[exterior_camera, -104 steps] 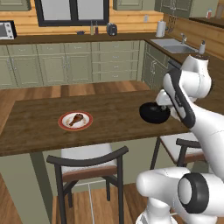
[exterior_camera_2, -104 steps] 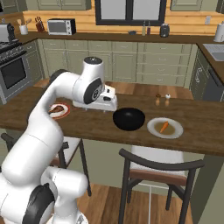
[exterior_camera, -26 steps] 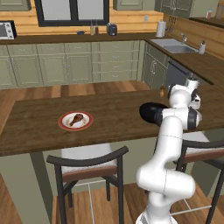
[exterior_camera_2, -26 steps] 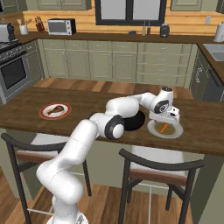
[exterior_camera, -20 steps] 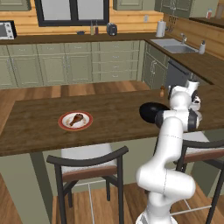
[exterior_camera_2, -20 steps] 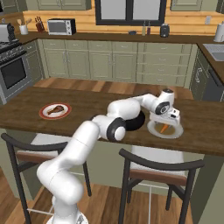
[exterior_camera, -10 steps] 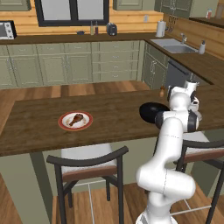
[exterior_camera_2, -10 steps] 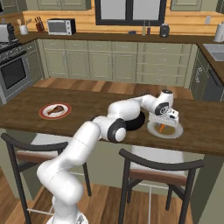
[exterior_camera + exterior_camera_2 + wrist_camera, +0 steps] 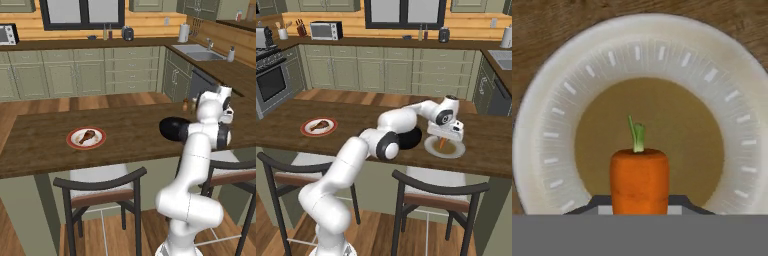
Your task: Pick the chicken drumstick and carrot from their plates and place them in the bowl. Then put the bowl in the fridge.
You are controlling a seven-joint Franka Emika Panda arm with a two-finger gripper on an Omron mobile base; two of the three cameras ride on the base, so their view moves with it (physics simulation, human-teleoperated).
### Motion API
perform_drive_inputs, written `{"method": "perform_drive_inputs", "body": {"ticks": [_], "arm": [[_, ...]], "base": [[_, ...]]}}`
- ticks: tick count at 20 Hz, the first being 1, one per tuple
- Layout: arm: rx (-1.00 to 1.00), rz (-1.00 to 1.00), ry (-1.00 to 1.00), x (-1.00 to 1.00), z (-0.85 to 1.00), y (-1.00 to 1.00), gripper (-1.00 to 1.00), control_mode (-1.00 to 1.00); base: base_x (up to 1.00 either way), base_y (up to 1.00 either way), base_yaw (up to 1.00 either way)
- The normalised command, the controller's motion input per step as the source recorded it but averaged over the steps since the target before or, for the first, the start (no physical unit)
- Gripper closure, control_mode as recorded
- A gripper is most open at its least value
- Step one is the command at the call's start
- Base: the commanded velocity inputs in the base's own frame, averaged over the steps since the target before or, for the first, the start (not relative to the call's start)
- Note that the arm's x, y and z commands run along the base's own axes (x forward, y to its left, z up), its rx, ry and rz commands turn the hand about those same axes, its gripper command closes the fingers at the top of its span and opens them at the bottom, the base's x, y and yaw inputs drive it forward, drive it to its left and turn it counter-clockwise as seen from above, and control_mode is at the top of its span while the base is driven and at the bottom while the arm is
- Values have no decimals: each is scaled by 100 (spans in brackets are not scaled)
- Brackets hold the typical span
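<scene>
Gripper [image 9: 443, 142] sits over the pale plate [image 9: 456, 151] at the right end of the worktop [image 9: 286, 126], clenched on the carrot [image 9: 639, 179]. In hand view the carrot stands end-on w/ its green stub pointing to 12 o'clock, squeezed betw. the two dark fingertips at 6 o'clock; the plate's pale rim [image 9: 542, 135] rings it, brownish centre behind, wood grain of the worktop at the corners. Can't tell from that view whether the carrot's tip touches the plate or is just clear of it. In right base view the carrot [image 9: 442, 143] shows as an orange sliver under the hand, hanging down toward the plate centre.

Black bowl [image 9: 410, 138] is just beside the pale plate, at its 9 o'clock in right base view, partly behind the arm's elbow. In left base view the bowl [image 9: 172, 128] sits at 9 o'clock of the white wrist.

Chicken drumstick [image 9: 87, 135] lies on the red-rimmed plate [image 9: 75, 143], well apart from the bowl, toward the left part of the worktop; same pair in right base view: drumstick [image 9: 318, 125], plate [image 9: 308, 131].

Two stools are tucked under the near edge.
</scene>
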Motion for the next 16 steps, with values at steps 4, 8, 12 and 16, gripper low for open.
{"method": "perform_drive_inputs", "body": {"ticks": [4, 8, 12, 16], "arm": [[0, 0, -4, -74, 47, 86, 100, -100], [-6, -5, -1, -55, 10, 100, 100, -100], [-3, -7, -1, -3, 21, 96, 100, -100], [-8, -2, -7, 12, 8, 100, 100, -100]], "base": [[0, 0, 0], [0, 0, 0], [0, 0, 0], [0, 0, 0]]}}
